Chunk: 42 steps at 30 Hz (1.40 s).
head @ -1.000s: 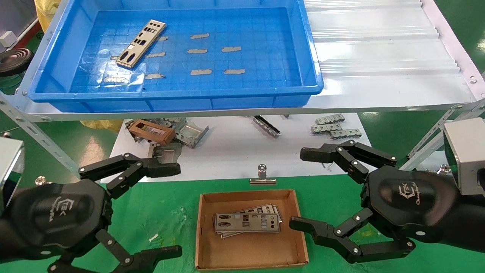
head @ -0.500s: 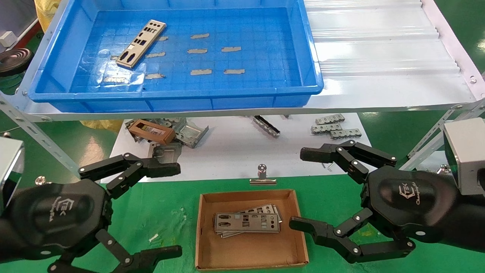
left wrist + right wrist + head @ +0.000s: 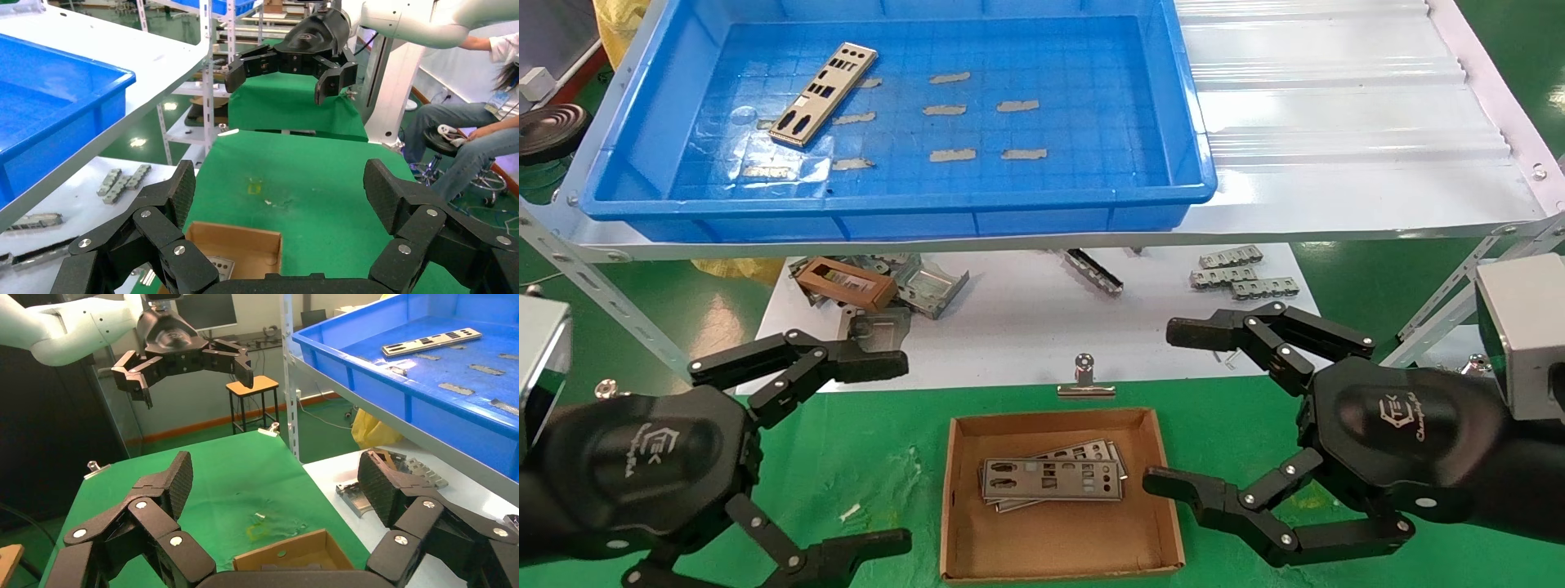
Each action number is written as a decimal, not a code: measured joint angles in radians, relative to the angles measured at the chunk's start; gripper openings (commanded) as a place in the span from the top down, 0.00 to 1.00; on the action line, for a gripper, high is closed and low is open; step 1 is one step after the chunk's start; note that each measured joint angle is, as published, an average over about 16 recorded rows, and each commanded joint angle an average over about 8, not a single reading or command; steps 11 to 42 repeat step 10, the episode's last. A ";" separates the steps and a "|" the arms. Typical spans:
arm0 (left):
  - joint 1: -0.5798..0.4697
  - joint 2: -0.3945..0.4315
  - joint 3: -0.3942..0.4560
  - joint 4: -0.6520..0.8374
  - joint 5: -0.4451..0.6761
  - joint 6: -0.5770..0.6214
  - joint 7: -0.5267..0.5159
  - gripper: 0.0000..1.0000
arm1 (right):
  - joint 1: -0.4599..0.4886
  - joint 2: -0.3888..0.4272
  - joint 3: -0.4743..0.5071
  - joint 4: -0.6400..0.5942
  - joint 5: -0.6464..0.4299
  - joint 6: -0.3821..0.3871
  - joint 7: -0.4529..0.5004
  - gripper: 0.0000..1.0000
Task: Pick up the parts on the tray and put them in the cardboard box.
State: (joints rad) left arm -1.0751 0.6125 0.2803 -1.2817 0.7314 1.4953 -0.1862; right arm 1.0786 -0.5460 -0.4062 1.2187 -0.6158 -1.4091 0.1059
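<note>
One thin punched silver-grey metal plate (image 3: 823, 94) remains upper left in the big blue plastic tray (image 3: 1189, 131), others already lie in the small brown cardboard box (image 3: 1164, 482) bottom centre, while my left gripper (image 3: 878, 453) and right gripper (image 3: 1177, 408) hover wide open, empty.

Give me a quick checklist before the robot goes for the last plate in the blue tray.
1. Plate left in the blue tray: one, lying flat near the tray's left side. Ok.
2. Left gripper free: open, holding nothing. Ok.
3. Right gripper free: open, holding nothing, beside the cardboard box. Ok.
4. Room in the box: a few plates stacked mid-floor, bare cardboard around them. Ok.
5. Nothing lying on the tray plate: only tape strips nearby. Ok.
6. Plate stuck to tape underneath: cannot tell.
</note>
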 measured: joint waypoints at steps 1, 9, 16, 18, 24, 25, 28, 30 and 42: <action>0.000 0.000 0.000 0.000 0.000 0.000 0.000 0.00 | 0.000 0.000 0.000 0.000 0.000 0.000 0.000 0.00; 0.000 0.000 0.000 0.000 0.000 0.000 0.000 0.00 | 0.000 0.000 0.000 0.000 0.000 0.000 0.000 0.00; 0.000 0.000 0.000 0.000 0.000 0.000 0.000 0.00 | 0.000 0.000 0.000 0.000 0.000 0.000 0.000 0.00; 0.000 0.000 0.000 0.000 0.000 0.000 0.000 0.00 | 0.000 0.000 0.000 0.000 0.000 0.000 0.000 0.00; 0.000 0.000 0.000 0.000 0.000 0.000 0.000 0.00 | 0.000 0.000 0.000 0.000 0.000 0.000 0.000 0.00; 0.000 0.000 0.000 0.000 0.000 0.000 0.000 0.00 | 0.000 0.000 0.000 0.000 0.000 0.000 0.000 0.00; 0.000 0.000 0.000 0.000 0.000 0.000 0.000 0.00 | 0.000 0.000 0.000 0.000 0.000 0.000 0.000 0.00; 0.000 0.000 0.000 0.000 0.000 0.000 0.000 0.00 | 0.000 0.000 0.000 0.000 0.000 0.000 0.000 0.00; 0.000 0.000 0.000 0.000 0.000 0.000 0.000 0.00 | 0.000 0.000 0.000 0.000 0.000 0.000 0.000 0.00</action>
